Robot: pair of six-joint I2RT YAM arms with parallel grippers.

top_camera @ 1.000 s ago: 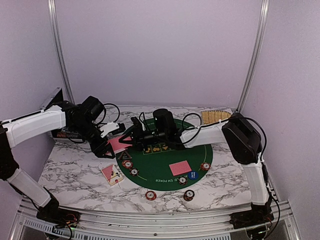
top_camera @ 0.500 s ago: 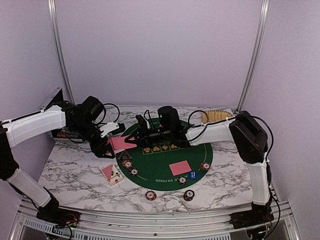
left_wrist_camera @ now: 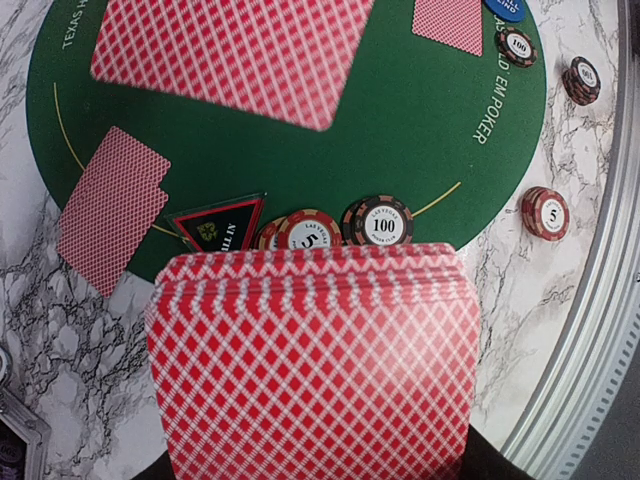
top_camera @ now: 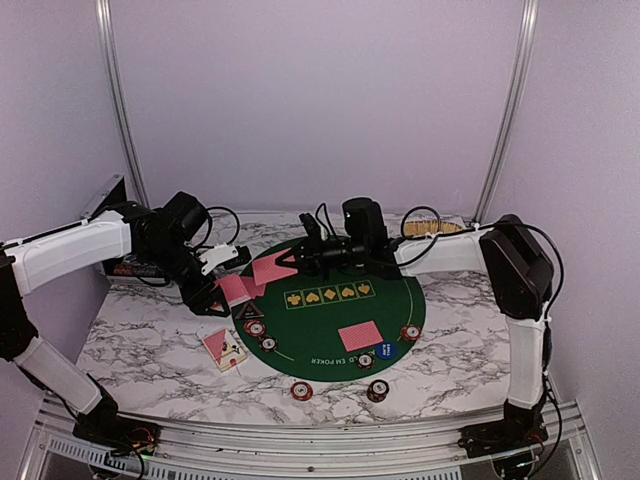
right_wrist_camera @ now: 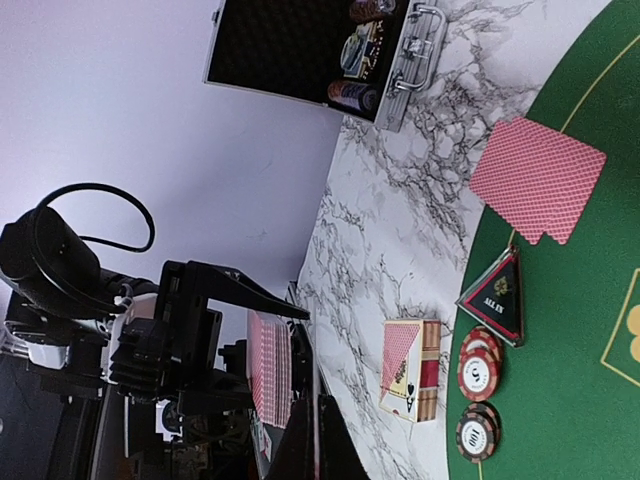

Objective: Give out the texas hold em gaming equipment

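My left gripper (top_camera: 222, 292) is shut on a deck of red-backed cards (left_wrist_camera: 312, 372) above the mat's left edge; the deck hides its fingers in the left wrist view. My right gripper (right_wrist_camera: 315, 400) is shut on a single card (top_camera: 269, 270), lifted just right of the deck and seen edge-on between its fingers. Two cards (left_wrist_camera: 110, 205) lie overlapped on the mat below, with another card (top_camera: 360, 336) nearer the front. A dark triangular marker (left_wrist_camera: 222, 222) and two chip stacks (left_wrist_camera: 382, 225) sit beside them. More chips (top_camera: 302, 390) and a blue button (top_camera: 386, 350) line the mat's front.
The round green mat (top_camera: 400, 300) fills the table's middle. A card box (top_camera: 222, 347) lies on the marble to its left. An open metal case (right_wrist_camera: 300, 40) stands at the far left. A woven straw tray (top_camera: 432, 231) sits at the back right.
My right gripper closed on the top card of the deck and drew it away to the right and back. The left arm with the deck stayed where it was.
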